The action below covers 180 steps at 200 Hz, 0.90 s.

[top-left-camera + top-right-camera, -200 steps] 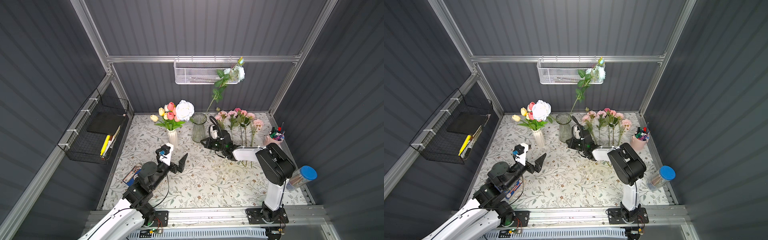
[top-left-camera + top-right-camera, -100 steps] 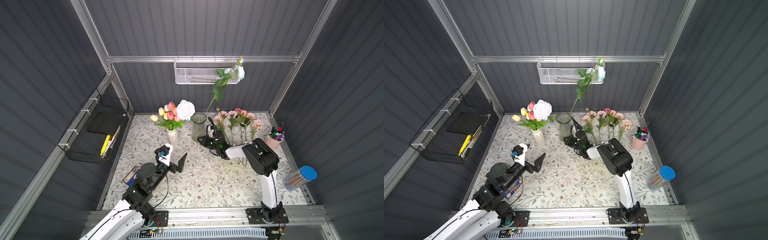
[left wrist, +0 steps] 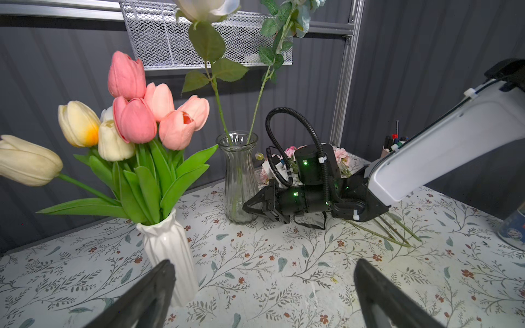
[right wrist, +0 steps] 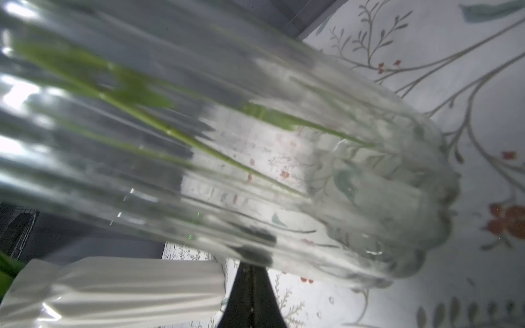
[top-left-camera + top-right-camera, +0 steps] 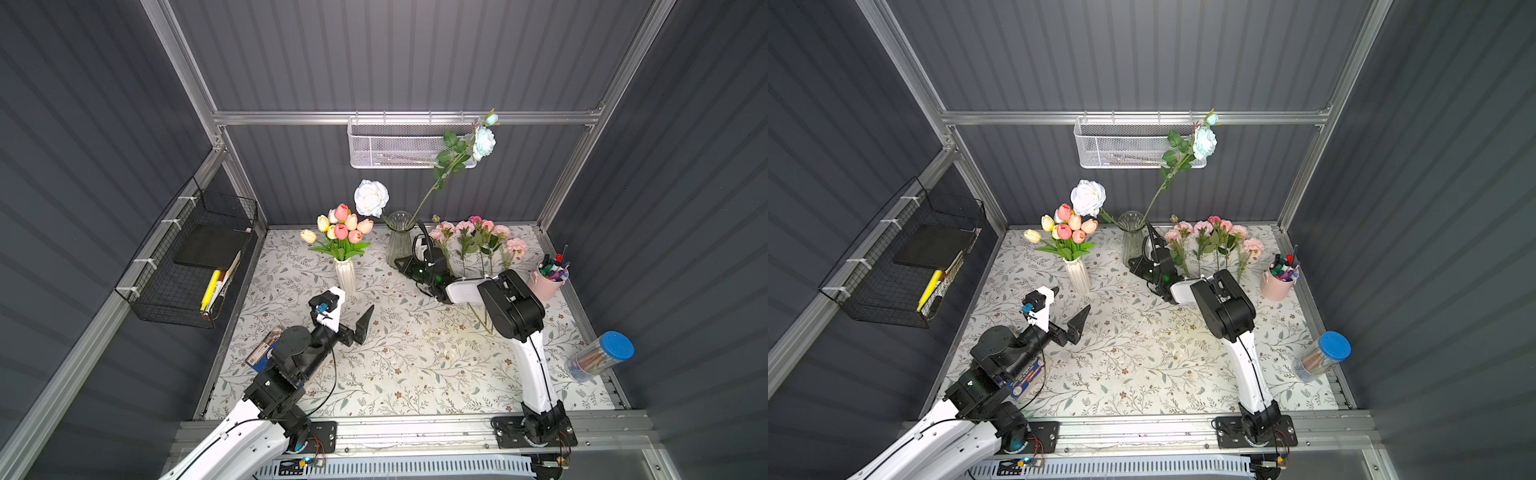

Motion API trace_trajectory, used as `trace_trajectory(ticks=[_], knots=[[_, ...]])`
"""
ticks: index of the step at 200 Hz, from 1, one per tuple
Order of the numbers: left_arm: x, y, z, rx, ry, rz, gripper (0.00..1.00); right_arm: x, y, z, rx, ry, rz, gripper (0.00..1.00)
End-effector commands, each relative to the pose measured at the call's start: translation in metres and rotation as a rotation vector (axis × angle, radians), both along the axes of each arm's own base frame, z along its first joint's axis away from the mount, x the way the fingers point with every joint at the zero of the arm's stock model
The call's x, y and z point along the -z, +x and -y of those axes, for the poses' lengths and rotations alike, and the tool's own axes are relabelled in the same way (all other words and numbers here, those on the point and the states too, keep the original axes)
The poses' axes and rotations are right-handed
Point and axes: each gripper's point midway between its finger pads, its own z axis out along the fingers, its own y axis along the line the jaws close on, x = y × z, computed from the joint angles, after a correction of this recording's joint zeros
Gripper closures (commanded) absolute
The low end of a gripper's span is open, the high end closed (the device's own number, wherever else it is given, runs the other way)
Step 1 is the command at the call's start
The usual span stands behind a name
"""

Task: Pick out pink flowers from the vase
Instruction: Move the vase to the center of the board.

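Currently the left pincer (image 3: 264,265) hovers above the worktop (image 5: 415,365) with its jaws wide apart and empty, facing the white vase (image 3: 167,250). The right pincer (image 3: 246,208) is closed on nothing and lies low, with its tips at the foot of the glass vase (image 3: 238,176); contact cannot be confirmed. Of the pink flowers, a row of pale blooms (image 5: 478,232) lies on the worktop behind the right arm, while the pink tulips (image 3: 133,119) stand in the white vase, packed among the yellow and cream tulips (image 3: 85,127). The glass vase holds only a white rose (image 5: 371,198) and a blue rose (image 5: 484,141). Hazard one: any forward push by the closed right pincer would likely slide or topple the glass vase, since the tall, leaning stems probably make it top-heavy. Hazard two: a wide grasp on the tight tulip bunch could catch a yellow or cream stem, or lift the narrow white vase with it. Hazard three: the right arm crosses above the laid stems and could drag them. A printed packet (image 5: 1025,374) lies beneath the left arm, but its lettering is too small to read. No other brand or label is legible.
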Motion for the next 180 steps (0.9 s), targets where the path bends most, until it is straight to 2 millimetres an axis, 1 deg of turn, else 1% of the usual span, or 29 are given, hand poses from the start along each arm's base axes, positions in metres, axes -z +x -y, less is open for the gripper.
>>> trace_trajectory(ticks=[1, 27, 38, 48, 69, 81, 86, 104, 126, 147, 168, 180], knots=[[0.000, 0.000, -0.003, -0.013, 0.005, 0.028, 0.01, 0.005, 0.018, 0.008, 0.025, -0.019, 0.001, 1.00], [0.002, 0.000, -0.004, -0.017, 0.012, 0.034, 0.01, 0.004, 0.034, 0.012, 0.039, -0.018, 0.018, 1.00], [0.003, 0.001, -0.005, -0.023, 0.024, 0.039, 0.01, 0.003, 0.034, 0.010, 0.022, -0.022, 0.024, 1.00], [0.003, 0.002, -0.007, -0.038, 0.031, 0.042, 0.01, -0.003, 0.030, 0.007, 0.000, -0.014, 0.037, 1.00], [0.003, 0.005, -0.012, -0.075, 0.030, 0.053, 0.01, -0.013, 0.009, 0.005, -0.035, -0.036, 0.100, 1.00], [0.002, 0.008, -0.016, -0.101, 0.013, 0.061, 0.01, -0.026, -0.004, 0.008, -0.050, -0.049, 0.145, 1.00], [0.002, 0.008, -0.016, -0.102, 0.008, 0.063, 0.01, -0.030, -0.014, 0.006, -0.092, -0.048, 0.158, 1.00], [0.005, 0.012, -0.010, -0.088, 0.009, 0.049, 0.01, -0.049, -0.037, 0.009, -0.136, -0.088, 0.214, 0.99], [0.007, 0.019, -0.001, -0.071, 0.035, -0.003, 0.01, -0.069, -0.067, 0.006, -0.208, -0.163, 0.295, 0.92], [0.001, 0.020, 0.003, -0.061, 0.031, 0.008, 0.01, -0.088, -0.092, 0.001, -0.268, -0.247, 0.384, 0.82], [-0.002, 0.024, 0.005, -0.064, 0.025, 0.002, 0.01, -0.114, -0.109, -0.001, -0.291, -0.281, 0.487, 0.77], [0.002, 0.028, 0.005, -0.071, 0.019, -0.029, 0.01, -0.130, -0.116, -0.006, -0.306, -0.301, 0.560, 0.76]])
